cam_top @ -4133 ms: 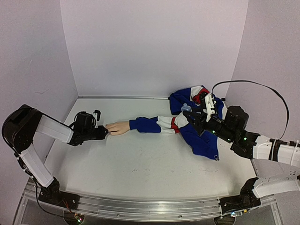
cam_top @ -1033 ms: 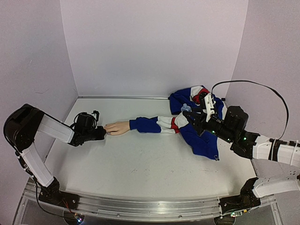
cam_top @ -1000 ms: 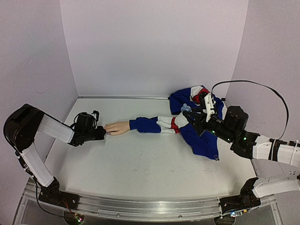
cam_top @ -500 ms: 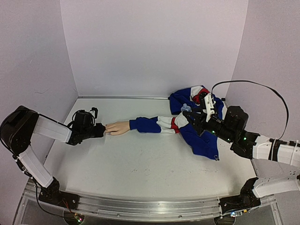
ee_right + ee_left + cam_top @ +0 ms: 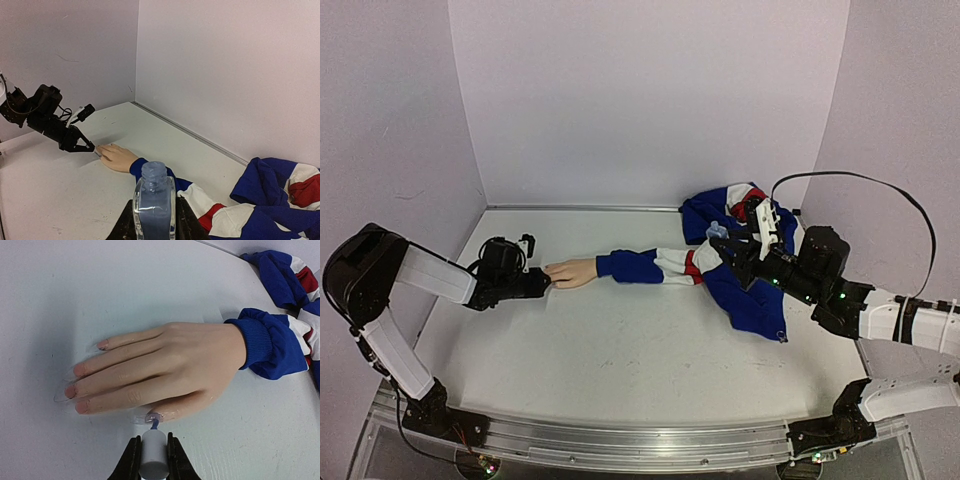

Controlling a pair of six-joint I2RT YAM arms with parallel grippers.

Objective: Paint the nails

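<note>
Clamped on the brush (image 5: 153,442), the left gripper (image 5: 152,456) returns to the mannequin hand (image 5: 165,367) near the table's (image 5: 75,290) left edge, touching the thumbnail (image 5: 150,417); the right gripper (image 5: 152,220) grips the open bottle (image 5: 154,197).

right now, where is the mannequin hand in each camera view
top external: mannequin hand left of centre.
left wrist: hand fills the middle, fingers pointing left, above the brush cap.
right wrist: hand small, lower left of centre, left of the bottle.
shared landmark: blue sleeve cuff at its wrist.
</note>
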